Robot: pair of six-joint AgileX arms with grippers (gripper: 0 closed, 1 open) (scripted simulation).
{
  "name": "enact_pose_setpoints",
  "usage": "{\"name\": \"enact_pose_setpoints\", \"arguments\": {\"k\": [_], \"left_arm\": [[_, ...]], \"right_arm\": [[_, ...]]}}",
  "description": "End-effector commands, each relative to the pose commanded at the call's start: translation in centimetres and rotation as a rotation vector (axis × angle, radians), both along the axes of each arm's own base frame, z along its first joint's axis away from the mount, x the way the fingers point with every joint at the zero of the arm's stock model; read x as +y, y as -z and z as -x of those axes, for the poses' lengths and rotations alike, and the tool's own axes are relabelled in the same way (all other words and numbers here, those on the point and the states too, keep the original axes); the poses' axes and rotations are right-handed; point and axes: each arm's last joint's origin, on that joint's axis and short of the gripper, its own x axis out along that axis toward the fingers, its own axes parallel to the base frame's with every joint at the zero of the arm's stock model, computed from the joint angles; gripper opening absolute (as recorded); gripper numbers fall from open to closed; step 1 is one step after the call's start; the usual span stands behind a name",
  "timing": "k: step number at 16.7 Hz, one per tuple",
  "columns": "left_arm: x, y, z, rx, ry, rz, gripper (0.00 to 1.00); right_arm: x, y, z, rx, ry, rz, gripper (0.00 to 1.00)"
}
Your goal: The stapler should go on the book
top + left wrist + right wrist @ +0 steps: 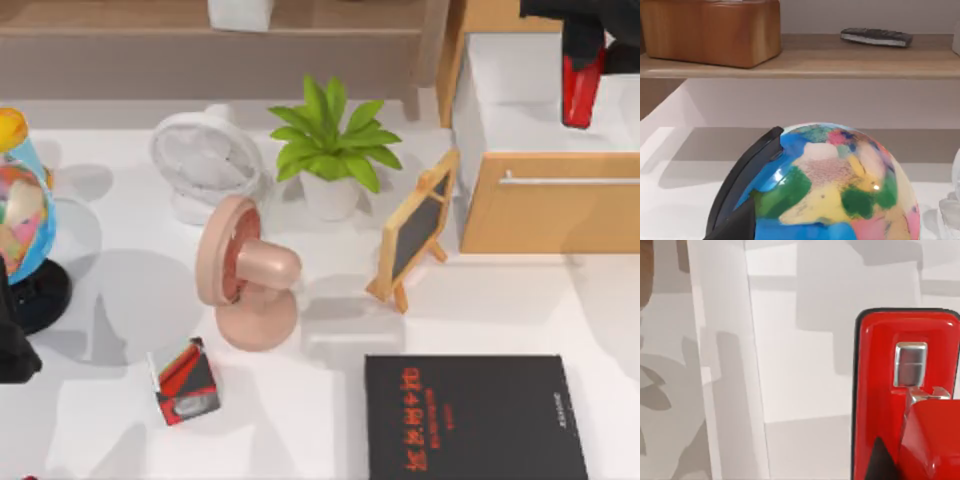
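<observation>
The red stapler (582, 90) hangs upright over the white inside of an open wooden drawer (545, 205) at the back right. My right gripper (580, 50) is shut on its upper end. The right wrist view shows the stapler (900, 405) close up, red with a metal part and black edge, above the white drawer floor. The black book (470, 415) with red characters lies flat at the front right of the table, well in front of the drawer. My left arm (10, 345) is parked at the table's left edge, next to the globe.
A colourful globe (20, 200) (840, 185) stands at the far left. A white fan (205, 160), a pink fan (245, 270), a potted plant (330, 140) and a small chalkboard (415, 230) crowd the middle. A red-and-black box (187, 383) lies front left.
</observation>
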Motion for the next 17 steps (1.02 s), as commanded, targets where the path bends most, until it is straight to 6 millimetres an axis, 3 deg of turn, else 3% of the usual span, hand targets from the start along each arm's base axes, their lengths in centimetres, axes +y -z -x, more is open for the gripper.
{"name": "enact_pose_setpoints", "arguments": {"k": [3, 6, 12, 17], "left_arm": [[0.0, 0.0, 0.0, 0.0, 0.0, 0.0, 1.0], [0.0, 0.0, 0.0, 0.0, 0.0, 0.0, 1.0], [0.0, 0.0, 0.0, 0.0, 0.0, 0.0, 1.0], [0.0, 0.0, 0.0, 0.0, 0.0, 0.0, 1.0]], "right_arm": [[1.8, -2.2, 3.3, -0.052, 0.037, -0.057, 0.0], [4.2, -2.2, 6.9, -0.032, 0.046, -0.094, 0.0], [8.6, 2.5, 14.3, 0.143, -0.003, -0.06, 0.0], [10.9, 7.2, 19.7, 0.28, -0.085, 0.038, 0.0]]}}
